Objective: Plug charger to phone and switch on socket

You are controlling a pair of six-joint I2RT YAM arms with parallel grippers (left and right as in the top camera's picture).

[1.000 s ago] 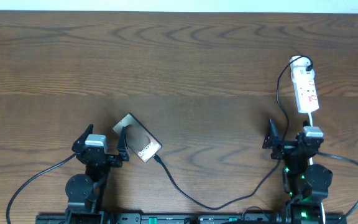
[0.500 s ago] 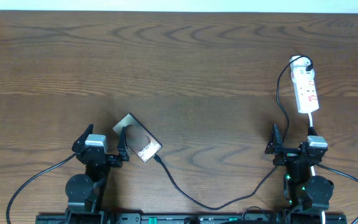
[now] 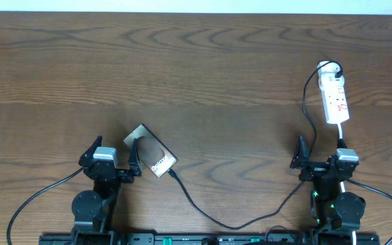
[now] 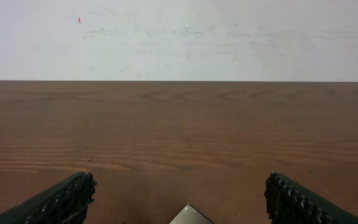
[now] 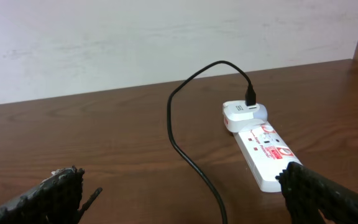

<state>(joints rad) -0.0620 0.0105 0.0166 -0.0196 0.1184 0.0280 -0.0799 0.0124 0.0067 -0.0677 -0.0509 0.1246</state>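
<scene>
Bronze-brown glossy phone slab [image 3: 152, 155] lies flat on the wooden table. Its long axis is diagonal, far-left corner to near-right end.

Thin black charger cable [image 5: 169, 115] meets the phone's near-right short edge. Tip looks seated, but it is too small to be sure.

White power strip with red markings [image 3: 335, 96] sits well right of the phone and farther out. Its long axis runs near-to-far, adapter at the far end. Switch position unreadable; judged the step left.

Left gripper [image 3: 111, 152] just left of the phone, fingers wide apart, empty. Right gripper [image 3: 320, 160] well right of the phone, fingers spread, empty.
</scene>
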